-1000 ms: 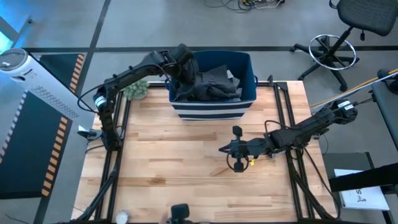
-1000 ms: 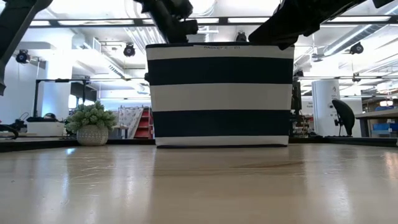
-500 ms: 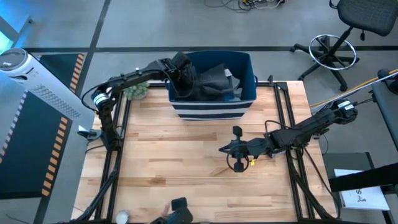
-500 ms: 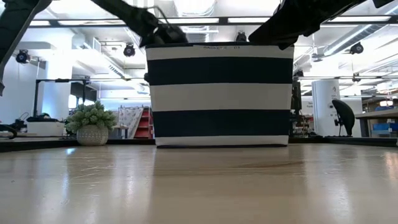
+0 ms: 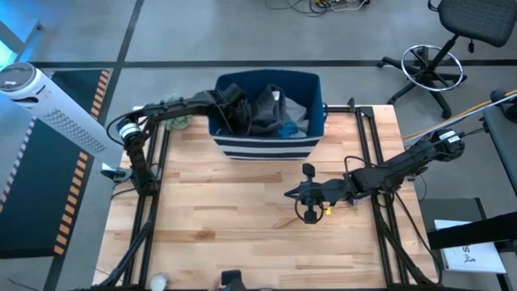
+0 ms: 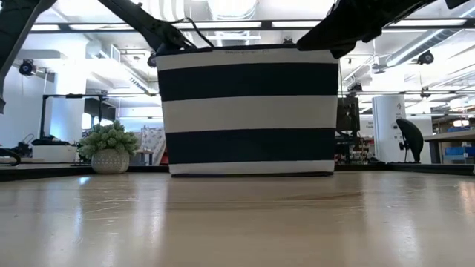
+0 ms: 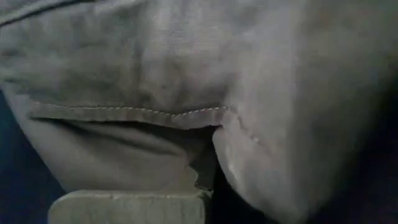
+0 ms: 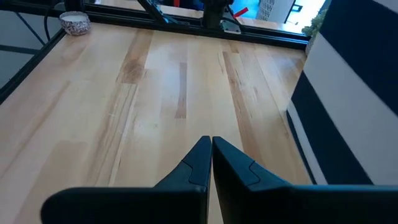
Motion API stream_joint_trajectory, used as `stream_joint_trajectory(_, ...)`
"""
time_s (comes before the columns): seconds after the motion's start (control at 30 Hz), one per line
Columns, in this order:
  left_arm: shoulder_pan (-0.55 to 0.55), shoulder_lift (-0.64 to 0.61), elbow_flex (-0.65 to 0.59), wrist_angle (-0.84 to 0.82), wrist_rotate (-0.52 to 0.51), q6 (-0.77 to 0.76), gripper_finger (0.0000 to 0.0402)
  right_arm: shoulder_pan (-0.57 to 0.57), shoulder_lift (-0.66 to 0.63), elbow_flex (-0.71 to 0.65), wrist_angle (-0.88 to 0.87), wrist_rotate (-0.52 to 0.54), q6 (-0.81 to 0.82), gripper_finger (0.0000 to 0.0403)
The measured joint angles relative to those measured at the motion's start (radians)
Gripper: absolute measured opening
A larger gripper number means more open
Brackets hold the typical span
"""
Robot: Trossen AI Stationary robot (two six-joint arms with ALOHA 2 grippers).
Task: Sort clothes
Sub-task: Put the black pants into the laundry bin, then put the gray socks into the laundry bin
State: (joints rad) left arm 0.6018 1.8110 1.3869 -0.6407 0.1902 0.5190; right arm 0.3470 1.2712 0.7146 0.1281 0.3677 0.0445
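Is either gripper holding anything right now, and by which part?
The left gripper is inside the striped bin, pressed against the dark grey garment; whether it grips it cannot be told. The right gripper is shut on nothing, over the table.

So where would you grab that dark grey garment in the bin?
At the raised fold of the dark grey garment, coming from straight above: it humps up inside the striped bin, while the walls block any sideways approach. The left claw is already at its left edge.

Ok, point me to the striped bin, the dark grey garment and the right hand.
striped bin (image 6: 249,111): low view, middle of its front wall.
dark grey garment (image 5: 260,113): high view, bunched fabric inside the bin.
right hand (image 8: 210,149): right wrist view, between the closed fingertips.
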Motion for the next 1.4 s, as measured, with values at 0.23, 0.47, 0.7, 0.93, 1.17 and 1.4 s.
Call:
stream_joint_trajectory(0.23,-0.005,-0.117,0.044,0.006,0.010,-0.013,0.0000,0.000,-0.008,0.071,-0.072,0.001,0.000,0.0000)
stream_joint_trajectory(0.47,-0.005,-0.256,0.106,0.012,0.009,-0.041,0.0034,0.000,-0.008,0.241,-0.300,0.043,0.001,0.0000)
stream_joint_trajectory(0.7,-0.005,-0.418,0.129,0.060,0.012,-0.104,0.0097,-0.001,-0.008,0.445,-0.641,0.112,-0.002,0.0000)
stream_joint_trajectory(0.93,-0.016,-0.591,0.034,0.199,0.118,-0.193,0.0150,0.004,-0.010,0.496,-0.995,0.104,0.180,0.0000)
stream_joint_trajectory(1.17,-0.082,-0.795,-0.236,0.405,0.127,-0.251,0.0182,0.069,-0.013,0.401,-1.248,0.000,0.450,0.0000)
stream_joint_trajectory(1.4,-0.176,-0.980,-0.486,0.552,0.102,-0.317,0.0194,0.137,-0.013,0.242,-1.252,-0.211,0.638,0.0029)
